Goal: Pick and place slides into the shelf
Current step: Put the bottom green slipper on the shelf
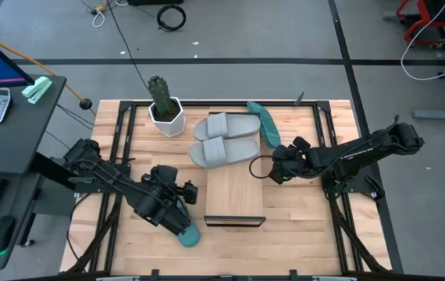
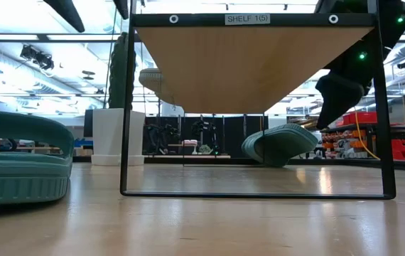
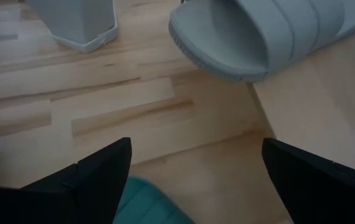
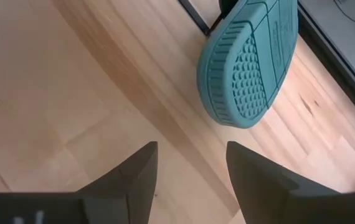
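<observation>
Both the left gripper (image 1: 182,221) and right gripper (image 1: 270,173) are open and empty, so the tipped-up teal slide (image 1: 268,122) at upper middle could fall over if bumped.

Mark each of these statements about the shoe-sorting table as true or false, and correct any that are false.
1. Two grey slides lie on the shelf. True.
2. The left gripper is clamped shut on a teal slide. False: its jaws stand open above the teal slide near the table's front edge, holding nothing.
3. A potted cactus stands on the table beside the grey slides. True.
4. The second teal slide lies flat on the shelf. False: it is tipped on its edge on the tabletop beside the shelf, sole showing in the right wrist view.
5. The right gripper has open, empty jaws. True.
</observation>
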You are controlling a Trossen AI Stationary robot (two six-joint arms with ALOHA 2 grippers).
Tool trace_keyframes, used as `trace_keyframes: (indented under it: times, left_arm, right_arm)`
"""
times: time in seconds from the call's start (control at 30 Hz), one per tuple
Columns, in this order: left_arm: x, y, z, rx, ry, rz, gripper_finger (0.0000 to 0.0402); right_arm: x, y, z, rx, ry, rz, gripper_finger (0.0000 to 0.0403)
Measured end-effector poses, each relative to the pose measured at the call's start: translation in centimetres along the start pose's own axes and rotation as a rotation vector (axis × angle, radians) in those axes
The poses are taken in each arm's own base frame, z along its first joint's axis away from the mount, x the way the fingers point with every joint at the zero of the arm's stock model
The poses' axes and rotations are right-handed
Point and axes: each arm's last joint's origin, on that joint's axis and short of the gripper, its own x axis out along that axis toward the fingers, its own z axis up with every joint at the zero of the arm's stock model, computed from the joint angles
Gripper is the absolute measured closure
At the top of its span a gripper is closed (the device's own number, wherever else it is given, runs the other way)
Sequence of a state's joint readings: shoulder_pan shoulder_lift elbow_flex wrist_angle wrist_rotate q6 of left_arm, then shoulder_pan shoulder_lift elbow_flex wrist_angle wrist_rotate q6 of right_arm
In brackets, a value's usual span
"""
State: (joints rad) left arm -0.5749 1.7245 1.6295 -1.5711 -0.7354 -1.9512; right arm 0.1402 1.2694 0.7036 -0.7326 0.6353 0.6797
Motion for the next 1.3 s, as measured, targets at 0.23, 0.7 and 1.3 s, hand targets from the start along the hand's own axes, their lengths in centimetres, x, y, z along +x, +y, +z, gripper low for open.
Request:
trace_keyframes:
  times: [0.23,0.7,1.3]
  left_arm:
    - [0.0,0.0,-0.1,0.014,0.024,0.011,0.0036]
    - [0.1,-0.1,-0.7,-0.006,0.043,0.023,0.0036]
    - [0.5,-0.5,-3.1,-0.012,0.137,0.097,0.0036]
  right_arm:
    - [-0.5,-0.4,0.2,0.017,-0.020,0.017,0.0205]
    - [-1.1,-0.8,0.3,0.030,-0.041,0.034,0.0220]
    - [-1.1,-0.8,0.3,0.005,-0.038,0.040,0.0224]
